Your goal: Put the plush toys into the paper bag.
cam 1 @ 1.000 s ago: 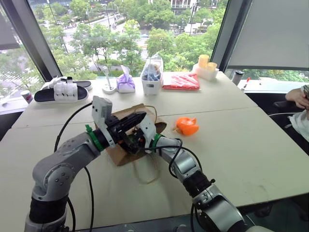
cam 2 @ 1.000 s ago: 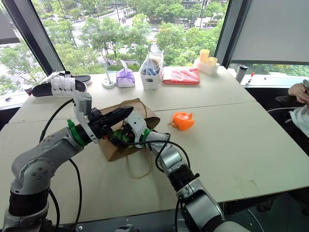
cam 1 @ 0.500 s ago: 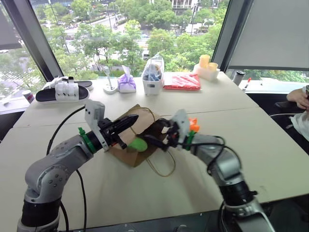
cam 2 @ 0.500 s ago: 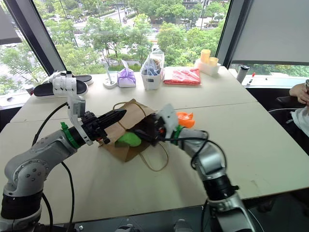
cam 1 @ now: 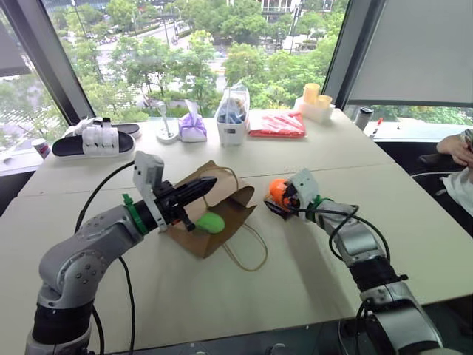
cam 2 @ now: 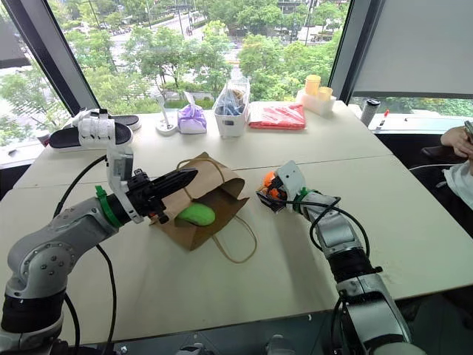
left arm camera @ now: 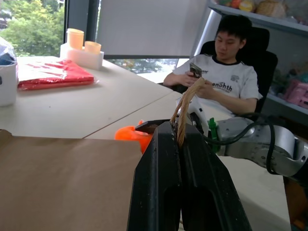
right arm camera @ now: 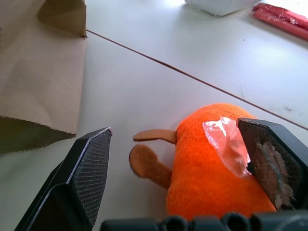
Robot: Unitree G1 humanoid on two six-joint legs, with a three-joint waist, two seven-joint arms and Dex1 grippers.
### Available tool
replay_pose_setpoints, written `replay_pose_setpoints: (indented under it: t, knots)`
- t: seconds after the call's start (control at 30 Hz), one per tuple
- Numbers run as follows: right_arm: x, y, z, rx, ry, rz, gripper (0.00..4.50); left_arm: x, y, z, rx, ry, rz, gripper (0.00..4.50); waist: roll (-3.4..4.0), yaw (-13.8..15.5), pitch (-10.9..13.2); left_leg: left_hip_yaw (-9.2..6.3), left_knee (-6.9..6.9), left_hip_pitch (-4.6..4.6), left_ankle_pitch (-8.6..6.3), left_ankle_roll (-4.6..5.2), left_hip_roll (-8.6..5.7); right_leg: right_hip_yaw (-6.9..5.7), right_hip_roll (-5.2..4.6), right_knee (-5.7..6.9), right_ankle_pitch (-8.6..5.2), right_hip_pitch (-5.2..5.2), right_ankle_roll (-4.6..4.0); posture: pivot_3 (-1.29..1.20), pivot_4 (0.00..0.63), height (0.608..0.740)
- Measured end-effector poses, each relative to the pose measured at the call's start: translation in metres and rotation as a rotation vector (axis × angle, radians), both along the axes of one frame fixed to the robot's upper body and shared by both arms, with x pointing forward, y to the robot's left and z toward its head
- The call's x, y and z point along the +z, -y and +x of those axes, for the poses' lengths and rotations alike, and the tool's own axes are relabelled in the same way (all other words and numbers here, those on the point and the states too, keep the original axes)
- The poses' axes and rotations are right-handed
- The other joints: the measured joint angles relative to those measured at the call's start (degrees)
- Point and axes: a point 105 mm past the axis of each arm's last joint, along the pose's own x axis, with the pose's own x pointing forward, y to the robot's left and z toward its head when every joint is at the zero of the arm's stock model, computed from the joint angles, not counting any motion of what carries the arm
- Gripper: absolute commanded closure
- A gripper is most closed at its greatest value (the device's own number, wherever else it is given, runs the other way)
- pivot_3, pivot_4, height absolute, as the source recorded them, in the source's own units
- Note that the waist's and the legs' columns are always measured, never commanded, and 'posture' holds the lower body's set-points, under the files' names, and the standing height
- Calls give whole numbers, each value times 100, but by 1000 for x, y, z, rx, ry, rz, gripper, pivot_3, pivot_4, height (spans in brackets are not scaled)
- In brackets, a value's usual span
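The paper bag (cam 2: 199, 207) lies on the table (cam 2: 222, 288), mouth toward the robot. The green plush toy (cam 2: 196, 214) rests inside the mouth. The left gripper (left arm camera: 180, 144), fingers pressed together, pinches the bag's handle (left arm camera: 185, 103) at the bag's 10 o'clock side. The orange plush toy (right arm camera: 216, 163) sits at 3 o'clock of the bag, apart from it. The right gripper (right arm camera: 185, 154), fingers spread wide, straddles this toy; one finger (right arm camera: 269, 161) is touching it.

Legible text: partial word ending "enohth", printed in dark letters across chest of white T-shirt (left arm camera: 222, 82) worn by seated person. Nothing else readable.
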Motion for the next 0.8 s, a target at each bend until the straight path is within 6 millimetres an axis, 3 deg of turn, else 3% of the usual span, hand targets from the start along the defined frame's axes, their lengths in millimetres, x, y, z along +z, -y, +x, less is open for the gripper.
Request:
replay_pose_setpoints:
  t: [0.13,0.2,0.27,0.43,0.5,0.67,0.8]
  knots:
    - [-13,-1,13,-38,38,-125,10,0,0,1,6,-1,0,4500,0,-6,0,0,-3,1,0,-1,0,1,0,-2,0,-1,0,0,150,740]
    - [-14,0,16,-41,65,-166,518,0,0,1,10,-1,1,4500,0,-4,0,0,-3,1,1,-1,0,1,0,-2,0,-1,0,0,150,740]
    - [-15,2,19,-52,84,-202,1305,0,0,1,11,0,2,4500,0,-4,0,0,-1,1,1,-1,0,1,0,-2,0,0,0,0,150,740]
    - [-13,9,22,-72,118,-242,3865,1,0,0,11,2,5,4500,0,-8,0,0,-1,2,1,-1,0,1,1,-1,0,1,0,0,150,740]
    - [-11,10,22,-75,127,-242,4485,0,0,0,9,2,5,4500,0,-8,0,0,-1,2,1,-1,0,1,0,0,0,1,0,0,150,740]
    - [-3,16,19,-73,98,-161,4485,0,1,0,7,2,5,4500,0,16,0,-3,0,-1,0,-1,0,0,0,-2,0,2,0,0,150,740]
    - [19,28,-4,-17,102,-102,4485,0,3,0,1,1,3,4500,1,34,1,-5,-2,-5,-1,2,0,-1,0,-5,0,1,1,0,150,740]
